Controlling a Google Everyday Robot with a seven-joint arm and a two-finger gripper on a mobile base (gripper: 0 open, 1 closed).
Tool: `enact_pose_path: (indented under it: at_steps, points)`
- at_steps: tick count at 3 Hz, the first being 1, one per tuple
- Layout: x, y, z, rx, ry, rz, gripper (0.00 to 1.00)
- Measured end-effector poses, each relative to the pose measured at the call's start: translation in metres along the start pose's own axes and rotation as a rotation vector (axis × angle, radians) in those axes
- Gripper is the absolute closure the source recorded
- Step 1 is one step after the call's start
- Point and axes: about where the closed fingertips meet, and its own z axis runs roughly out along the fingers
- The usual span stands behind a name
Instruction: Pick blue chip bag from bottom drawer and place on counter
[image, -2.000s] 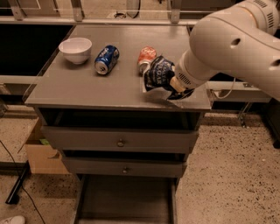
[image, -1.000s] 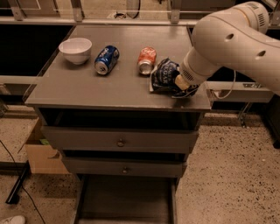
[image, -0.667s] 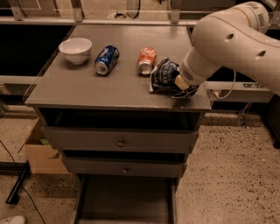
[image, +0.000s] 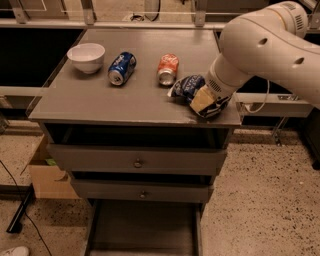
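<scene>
The blue chip bag (image: 185, 86) lies crinkled on the counter (image: 100, 100), near its right front corner and just right of an orange soda can (image: 168, 68). My gripper (image: 206, 103) is at the bag's right end, low over the counter and touching the bag, with the white arm (image: 260, 45) reaching in from the upper right. The gripper's body hides part of the bag. The bottom drawer (image: 145, 230) is pulled open below the cabinet, and its tray looks empty.
A white bowl (image: 86, 56) and a blue soda can (image: 122, 68) lie on the counter's left half. Two upper drawers with round knobs (image: 137, 163) are closed. A cardboard box (image: 47, 175) sits on the floor at the left.
Two seconds ago the bag was held slightly above the counter. It has come down and a little to the right onto the counter. The arm has moved only slightly in the last second.
</scene>
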Motion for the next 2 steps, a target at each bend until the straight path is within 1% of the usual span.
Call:
enact_pose_path:
  at_steps: [1,2]
  points:
    - [0.0000,0.0000,0.0000,0.000,0.000,0.000,0.00]
    - [0.0000,0.0000,0.0000,0.000,0.000,0.000,0.00]
